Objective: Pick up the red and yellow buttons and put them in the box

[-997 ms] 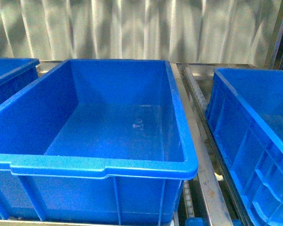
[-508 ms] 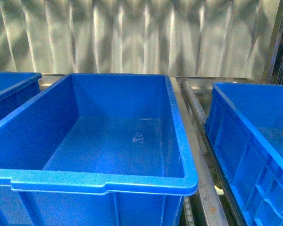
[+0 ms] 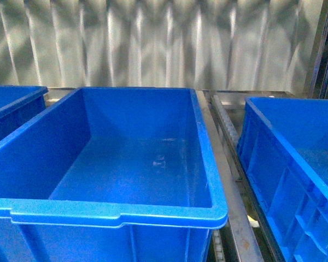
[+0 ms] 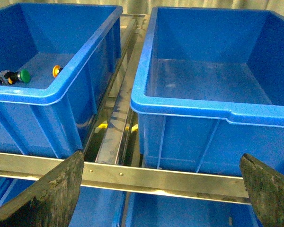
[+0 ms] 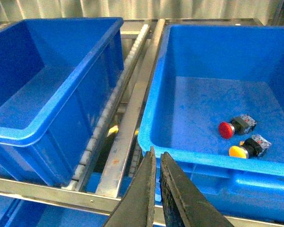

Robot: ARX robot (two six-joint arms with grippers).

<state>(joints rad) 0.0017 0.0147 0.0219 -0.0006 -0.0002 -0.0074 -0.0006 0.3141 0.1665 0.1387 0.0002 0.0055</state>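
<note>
Searching out the pickups, by the look of it: nothing gripped yet, middle box (image 3: pixel 106 210) showing no buttons inside in the front view, neither arm visible there.

Starting at the left: left bin (image 4: pixel 47 92) holding a green-capped button (image 4: pixel 20 76) with a yellow-orange button (image 4: pixel 56 71) just beside it on the bin floor, the yellow-orange one nearer the middle box. Green one not wanted; yellow-orange one wanted. Left fingers (image 4: pixel 47 189) spread wide, holding nothing, hanging low in front of a metal rail (image 4: pixel 132 176), well apart from that button and outside the bin.

Moving right: middle box sitting between the two outer bins, separated from each by a metal roller track (image 5: pixel 114 106).

Further right: right bin (image 5: pixel 154 113) holding a red button (image 5: pixel 226 129) and a yellow button (image 5: pixel 238 151), close together on the floor, black bodies pointing away from the caps. Right fingers (image 5: pixel 157 189) nearly closed, only a thin slit between them, gripping nothing, poised outside the bin's near rim, well short of both buttons.

Next move, as a judgement: opening the right fingers, lifting over the rim, descending onto one cap or body, then carrying across the track to the middle box. Likely trouble: round caps slipping, neighbouring button crowding the grasp.
</note>
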